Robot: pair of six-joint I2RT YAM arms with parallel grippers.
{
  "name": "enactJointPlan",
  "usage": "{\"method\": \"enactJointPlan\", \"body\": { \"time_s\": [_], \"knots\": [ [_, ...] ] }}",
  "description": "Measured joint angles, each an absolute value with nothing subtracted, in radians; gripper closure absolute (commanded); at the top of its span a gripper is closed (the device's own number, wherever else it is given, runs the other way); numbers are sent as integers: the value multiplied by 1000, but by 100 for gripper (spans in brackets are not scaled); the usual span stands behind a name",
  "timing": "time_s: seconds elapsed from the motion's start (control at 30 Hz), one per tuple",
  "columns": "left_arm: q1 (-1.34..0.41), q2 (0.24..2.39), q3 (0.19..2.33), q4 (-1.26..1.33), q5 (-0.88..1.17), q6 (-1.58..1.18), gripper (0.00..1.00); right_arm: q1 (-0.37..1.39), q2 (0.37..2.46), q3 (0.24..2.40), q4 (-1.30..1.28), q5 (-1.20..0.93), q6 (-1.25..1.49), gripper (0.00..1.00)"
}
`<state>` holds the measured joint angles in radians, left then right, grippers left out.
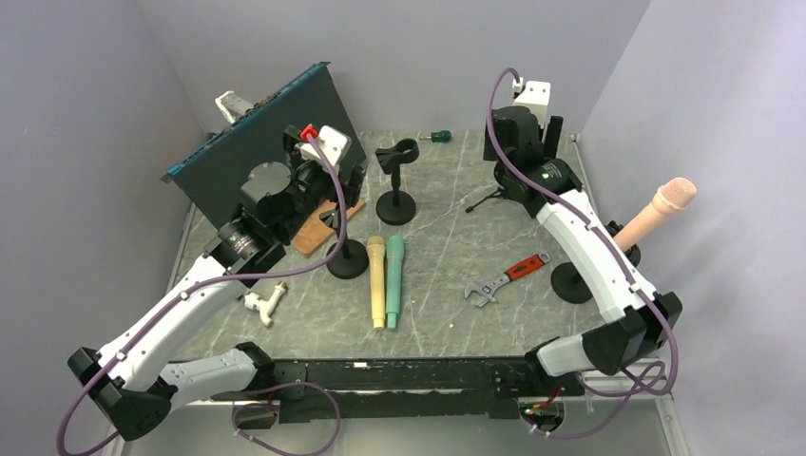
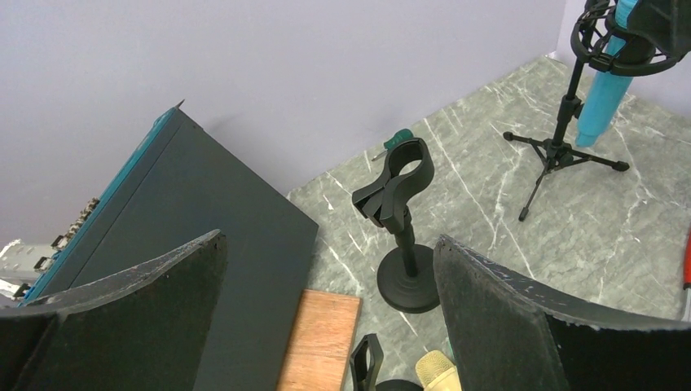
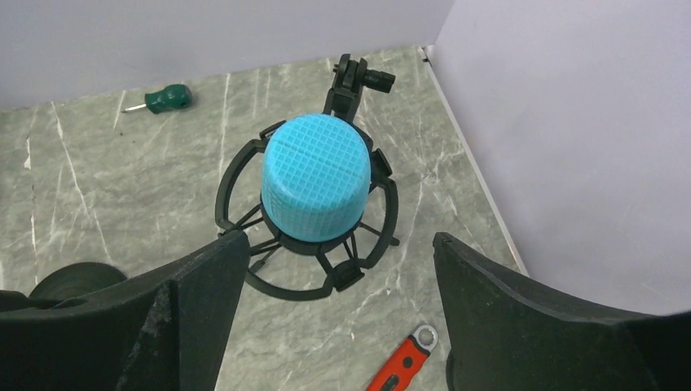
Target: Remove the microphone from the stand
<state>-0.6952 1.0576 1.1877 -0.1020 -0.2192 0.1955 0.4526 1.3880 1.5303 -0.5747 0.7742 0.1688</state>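
Note:
A blue microphone [image 3: 314, 175] stands head-up in a black shock-mount ring [image 3: 231, 181] on a tripod stand; it also shows in the left wrist view [image 2: 605, 90]. My right gripper [image 3: 338, 240] is open above it, fingers either side and a little nearer than the head, not touching. In the top view the right gripper [image 1: 518, 138] hides this microphone; only a tripod leg [image 1: 483, 200] shows. A pink microphone [image 1: 656, 214] leans in a round-base stand [image 1: 571, 283] at the right. My left gripper [image 2: 327, 240] is open and empty by the dark board.
An empty clip stand [image 1: 396, 180] stands mid-table, another round base [image 1: 347, 259] nearer. Yellow [image 1: 377, 280] and green [image 1: 394, 278] microphones lie flat. A red wrench [image 1: 508, 277], green screwdriver [image 1: 437, 136], wooden block [image 1: 314, 233], white part [image 1: 264, 304] and tilted dark board [image 1: 266, 142] are around.

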Motion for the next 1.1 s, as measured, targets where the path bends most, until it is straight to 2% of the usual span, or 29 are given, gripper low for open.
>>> {"method": "enactJointPlan", "body": {
  "time_s": [0.23, 0.67, 1.1],
  "knots": [
    [-696, 1050, 1188, -102, -227, 199, 1, 431, 1441, 1549, -573, 745, 187, 27],
    [-696, 1033, 1185, -101, -234, 206, 0, 426, 1457, 1555, -525, 742, 170, 61],
    [-696, 1039, 1177, -94, -237, 215, 1, 427, 1460, 1713, -527, 738, 85, 82]
  ]
}}
